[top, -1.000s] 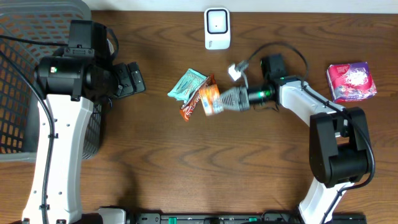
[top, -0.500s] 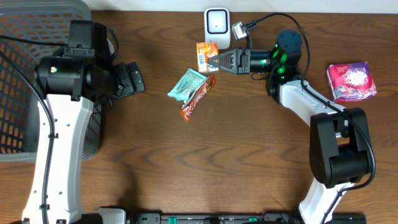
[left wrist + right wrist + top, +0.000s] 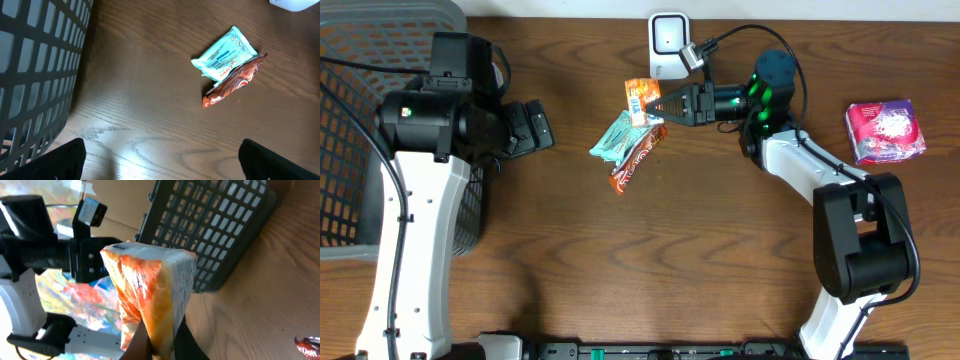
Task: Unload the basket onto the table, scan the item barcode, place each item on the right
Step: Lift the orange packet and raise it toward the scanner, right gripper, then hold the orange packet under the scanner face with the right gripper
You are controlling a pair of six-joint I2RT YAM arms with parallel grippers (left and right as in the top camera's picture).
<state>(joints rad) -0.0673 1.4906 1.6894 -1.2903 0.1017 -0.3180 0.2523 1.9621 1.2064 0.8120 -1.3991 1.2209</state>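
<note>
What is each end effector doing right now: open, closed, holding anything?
Left end effector: open, empty.
Right end effector: closed on the orange snack packet.

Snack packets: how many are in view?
4. One orange packet is held in the right gripper; a teal packet and a red-brown wrapper lie together mid-table; a pink packet lies alone at far right. The basket may hide more.

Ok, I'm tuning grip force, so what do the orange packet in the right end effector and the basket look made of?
Orange packet: probably thin glossy plastic film; it creases and shines where the right end effector pinches it. Basket: looks like dark matte moulded plastic, with an even open grid wall.
</note>
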